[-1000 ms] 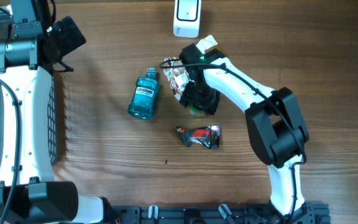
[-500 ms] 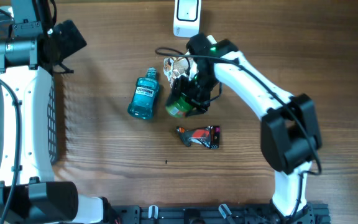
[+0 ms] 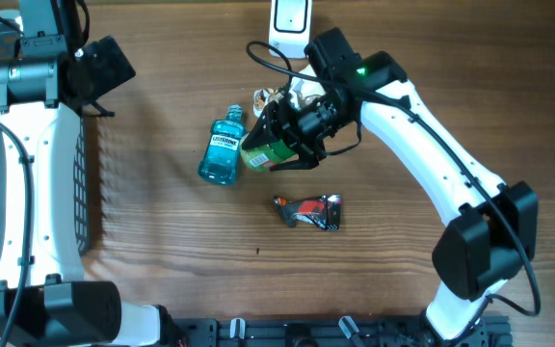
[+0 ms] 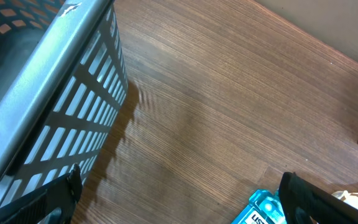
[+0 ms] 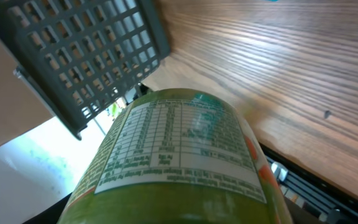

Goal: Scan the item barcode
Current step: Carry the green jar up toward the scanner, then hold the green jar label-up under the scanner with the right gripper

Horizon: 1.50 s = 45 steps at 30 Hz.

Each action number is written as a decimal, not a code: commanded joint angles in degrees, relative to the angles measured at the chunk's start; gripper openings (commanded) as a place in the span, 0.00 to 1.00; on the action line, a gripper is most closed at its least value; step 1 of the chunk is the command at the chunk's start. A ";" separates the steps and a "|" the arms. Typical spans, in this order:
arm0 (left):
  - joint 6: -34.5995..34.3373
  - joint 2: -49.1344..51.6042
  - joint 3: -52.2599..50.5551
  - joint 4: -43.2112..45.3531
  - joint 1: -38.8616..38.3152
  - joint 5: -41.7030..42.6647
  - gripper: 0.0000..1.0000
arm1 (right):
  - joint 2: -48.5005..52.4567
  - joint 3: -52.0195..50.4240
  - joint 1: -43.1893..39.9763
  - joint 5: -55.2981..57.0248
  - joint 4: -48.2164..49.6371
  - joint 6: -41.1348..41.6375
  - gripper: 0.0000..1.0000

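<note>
Overhead, the right hand grasps a green canister, tipped sideways above the table just beside the blue mouthwash bottle. The left hand hangs released beside the grey basket. The left wrist view shows the basket's slatted wall. In the right wrist view, the canister's nutrition label faces the camera.

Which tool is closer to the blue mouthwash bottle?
Right. The right tool, holding a green can, is just beside the bottle; the left tool sits far off by the basket.

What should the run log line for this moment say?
right gripper: shut on green can | green can: tilted, beside mouthwash bottle | left gripper: open, by basket
</note>
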 commanded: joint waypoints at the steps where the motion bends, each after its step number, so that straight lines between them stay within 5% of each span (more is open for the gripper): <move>1: -0.31 0.59 -0.37 0.11 0.22 -0.31 1.00 | -4.07 1.79 -0.09 -3.50 0.35 -1.25 0.54; 9: -0.28 0.59 -0.37 0.13 0.22 -0.31 1.00 | -7.89 1.79 -0.09 -1.31 1.14 -2.54 0.51; 19: -0.31 0.59 -0.37 0.13 0.22 -0.31 1.00 | -11.47 1.77 -0.09 38.14 5.09 -2.64 0.51; 27: -0.31 0.59 -0.37 0.11 0.22 -0.31 1.00 | -9.99 0.92 -0.09 58.97 21.66 -8.50 0.51; 32: -0.28 0.59 -0.37 0.11 0.22 -0.31 1.00 | -6.14 0.74 -0.09 61.16 32.63 -16.52 0.51; 37: -0.31 0.59 -0.37 0.13 0.22 -0.31 1.00 | 0.33 0.74 -0.11 70.44 44.13 -20.22 0.62; 45: -0.31 0.59 -0.37 0.11 0.22 -0.31 1.00 | 7.96 0.74 -0.20 75.65 57.22 -30.14 0.60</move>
